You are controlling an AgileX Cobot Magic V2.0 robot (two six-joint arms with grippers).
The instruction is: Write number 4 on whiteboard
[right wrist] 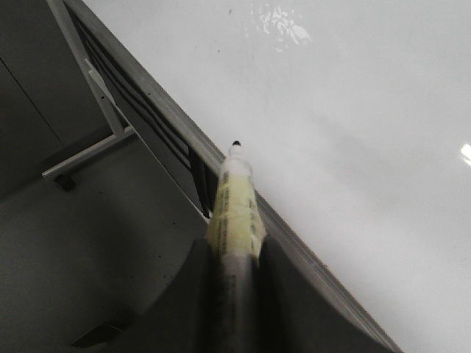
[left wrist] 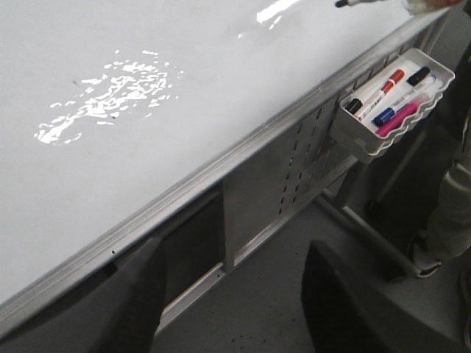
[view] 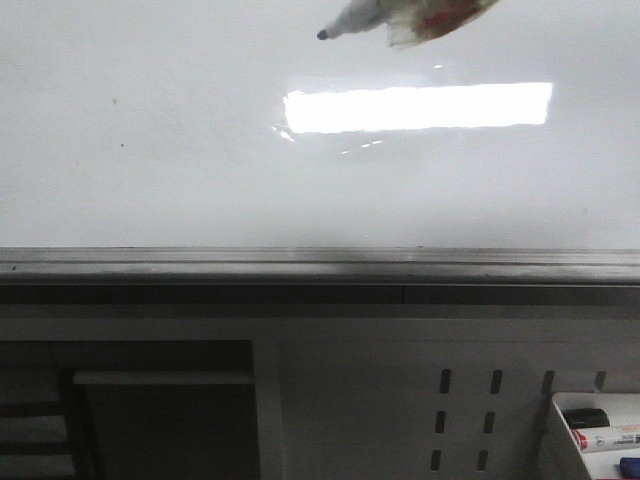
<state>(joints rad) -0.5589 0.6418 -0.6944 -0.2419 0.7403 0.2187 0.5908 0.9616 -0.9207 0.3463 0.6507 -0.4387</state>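
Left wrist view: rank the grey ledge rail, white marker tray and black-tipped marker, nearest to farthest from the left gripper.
1. grey ledge rail, just ahead of the left gripper.
2. white marker tray, hung further along, below the rail.
3. black-tipped marker, over the glossy whiteboard at its far end.

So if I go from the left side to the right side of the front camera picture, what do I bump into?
Dark opening under the board → marker tip → bright glare → slots in the panel → white tray of markers. The whiteboard spans the whole width.
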